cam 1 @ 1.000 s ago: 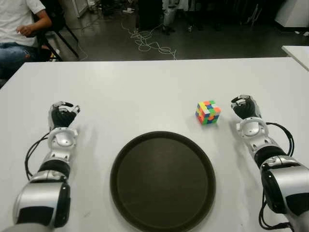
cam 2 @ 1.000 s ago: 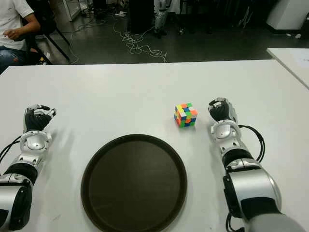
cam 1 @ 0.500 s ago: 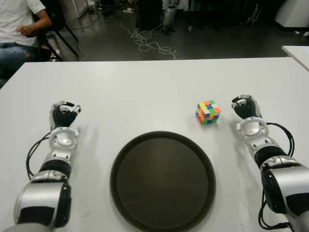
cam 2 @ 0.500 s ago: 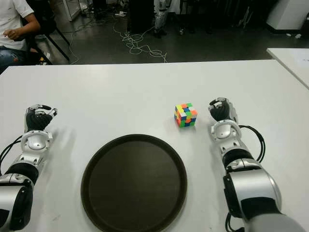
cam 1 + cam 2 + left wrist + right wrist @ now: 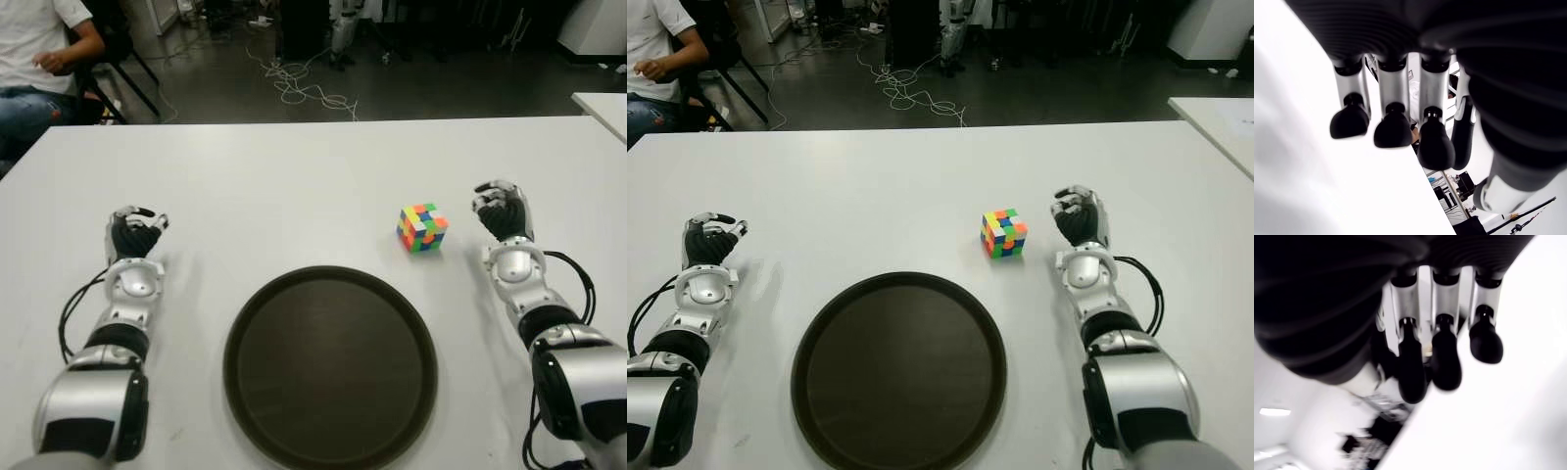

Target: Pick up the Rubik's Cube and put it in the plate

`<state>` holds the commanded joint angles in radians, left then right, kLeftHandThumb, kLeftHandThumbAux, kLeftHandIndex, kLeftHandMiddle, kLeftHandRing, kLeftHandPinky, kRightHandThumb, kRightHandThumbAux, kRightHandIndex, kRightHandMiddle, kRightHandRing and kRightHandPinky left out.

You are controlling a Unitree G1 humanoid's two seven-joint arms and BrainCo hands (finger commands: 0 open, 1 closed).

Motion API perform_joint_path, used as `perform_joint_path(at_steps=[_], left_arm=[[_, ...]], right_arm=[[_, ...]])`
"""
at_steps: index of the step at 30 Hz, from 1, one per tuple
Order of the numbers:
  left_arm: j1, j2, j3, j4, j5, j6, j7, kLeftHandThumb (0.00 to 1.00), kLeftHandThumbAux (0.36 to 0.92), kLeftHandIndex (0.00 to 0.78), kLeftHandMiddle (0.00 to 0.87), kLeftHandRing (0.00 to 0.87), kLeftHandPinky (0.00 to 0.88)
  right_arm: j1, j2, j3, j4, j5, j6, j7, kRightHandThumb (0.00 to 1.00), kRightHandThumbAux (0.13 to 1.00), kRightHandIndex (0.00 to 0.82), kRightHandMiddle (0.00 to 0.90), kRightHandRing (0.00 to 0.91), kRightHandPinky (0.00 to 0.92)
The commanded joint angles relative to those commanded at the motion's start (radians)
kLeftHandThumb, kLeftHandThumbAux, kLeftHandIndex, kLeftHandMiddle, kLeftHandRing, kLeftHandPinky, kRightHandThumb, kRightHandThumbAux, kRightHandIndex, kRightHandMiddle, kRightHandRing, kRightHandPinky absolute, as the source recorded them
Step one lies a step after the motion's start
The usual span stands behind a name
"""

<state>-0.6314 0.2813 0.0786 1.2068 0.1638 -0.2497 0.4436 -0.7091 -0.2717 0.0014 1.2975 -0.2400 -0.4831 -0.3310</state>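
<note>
The Rubik's Cube (image 5: 422, 227) stands on the white table, right of centre and just beyond the far right rim of the round dark plate (image 5: 330, 372), which holds nothing. My right hand (image 5: 503, 210) is to the right of the cube, about a hand's width away and not touching it. In its wrist view the right hand (image 5: 1444, 372) has loosely bent fingers with nothing in them. My left hand (image 5: 133, 233) shows at the left of the plate, and its fingers (image 5: 1393, 131) hang relaxed and hold nothing.
The white table (image 5: 294, 186) stretches to its far edge. Beyond it lie cables (image 5: 299, 83) on the floor, and a seated person (image 5: 39, 59) is at the far left. Another table's corner (image 5: 602, 103) shows at the right.
My right hand has lifted and shifted slightly forward beside the cube. The left hand has shifted a little toward the plate. The cube and plate have not moved.
</note>
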Motion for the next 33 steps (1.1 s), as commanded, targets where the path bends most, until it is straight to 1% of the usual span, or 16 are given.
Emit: perform_joint_path(at_steps=[2,3,4,6,9,13,14,17,21,23,25,27,28,30,31,33], left_arm=[[-0.001,0.0,0.001,-0.001,-0.002,0.002,-0.001,0.713,0.701,0.441,0.805,0.809,0.799],[-0.001,0.0,0.002,0.0,-0.002,0.004,-0.001,0.713,0.701,0.441,0.805,0.809,0.799],[-0.001,0.0,0.002,0.0,-0.002,0.005,-0.001,0.713,0.701,0.441,0.805,0.809,0.798],[-0.001,0.0,0.003,0.0,-0.002,0.005,0.0,0.713,0.701,0.441,0.806,0.809,0.798],[-0.001,0.0,0.003,0.0,-0.002,0.005,0.001,0.713,0.701,0.442,0.806,0.809,0.797],[-0.001,0.0,0.004,0.002,-0.002,0.001,0.001,0.713,0.701,0.442,0.807,0.809,0.799],[-0.001,0.0,0.004,0.002,-0.002,0.001,0.0,0.713,0.7,0.442,0.808,0.811,0.801],[-0.002,0.0,0.003,0.003,-0.002,0.0,-0.001,0.713,0.7,0.442,0.809,0.813,0.803],[-0.002,-0.001,0.002,0.004,-0.001,0.001,0.0,0.713,0.7,0.442,0.81,0.813,0.802],[-0.003,-0.001,0.002,0.004,0.0,0.001,0.001,0.713,0.7,0.442,0.81,0.813,0.802],[-0.003,-0.002,0.002,0.004,0.0,0.001,0.003,0.713,0.7,0.442,0.81,0.812,0.8],[-0.003,-0.003,0.002,0.004,0.0,0.001,0.005,0.713,0.7,0.442,0.81,0.81,0.797],[-0.003,-0.004,0.002,0.004,0.0,0.001,0.006,0.713,0.701,0.442,0.81,0.81,0.796],[-0.003,-0.005,0.001,0.003,0.001,0.0,0.009,0.713,0.701,0.442,0.81,0.809,0.794],[-0.003,-0.006,0.001,0.002,0.001,0.0,0.01,0.713,0.701,0.442,0.81,0.809,0.794],[-0.002,-0.007,0.0,0.001,0.002,0.0,0.012,0.713,0.7,0.442,0.81,0.809,0.796]], right_arm=[[0.002,-0.004,0.005,0.002,-0.003,-0.013,0.028,0.191,0.65,0.159,0.198,0.223,0.223],[0.002,-0.008,0.014,0.002,-0.011,-0.019,0.043,0.153,0.643,0.139,0.181,0.202,0.2],[0.002,-0.01,0.02,0.002,-0.017,-0.023,0.053,0.098,0.633,0.093,0.126,0.138,0.137],[0.003,-0.015,0.031,0.002,-0.028,-0.03,0.064,0.04,0.627,0.04,0.06,0.064,0.067],[0.003,-0.016,0.033,0.002,-0.031,-0.034,0.068,0.016,0.628,0.016,0.029,0.029,0.035],[0.004,-0.023,0.062,-0.002,-0.06,-0.045,0.06,0.003,0.624,0.003,0.007,0.009,0.009],[0.004,-0.024,0.064,-0.002,-0.063,-0.046,0.057,0.002,0.624,0.002,0.02,0.05,0.037],[0.004,-0.027,0.073,-0.002,-0.074,-0.049,0.051,0.0,0.624,0.0,0.031,0.084,0.053],[0.003,-0.03,0.089,-0.004,-0.091,-0.054,0.04,0.0,0.627,0.0,0.01,0.04,0.017],[0.004,-0.031,0.097,-0.006,-0.1,-0.057,0.033,0.0,0.609,0.0,0.004,0.02,0.009],[0.005,-0.032,0.101,-0.006,-0.105,-0.059,0.028,0.0,0.606,0.0,0.006,0.035,0.035],[0.005,-0.034,0.105,-0.006,-0.108,-0.061,0.026,0.0,0.63,0.0,0.01,0.049,0.055],[0.005,-0.035,0.106,-0.006,-0.108,-0.062,0.026,0.0,0.651,0.0,0.035,0.107,0.129],[0.006,-0.036,0.108,-0.006,-0.11,-0.065,0.028,0.0,0.665,0.0,0.06,0.172,0.2],[0.006,-0.037,0.109,-0.006,-0.111,-0.066,0.03,0.0,0.665,0.0,0.063,0.182,0.208],[0.007,-0.039,0.112,-0.006,-0.112,-0.068,0.033,0.0,0.642,0.0,0.036,0.134,0.153]])
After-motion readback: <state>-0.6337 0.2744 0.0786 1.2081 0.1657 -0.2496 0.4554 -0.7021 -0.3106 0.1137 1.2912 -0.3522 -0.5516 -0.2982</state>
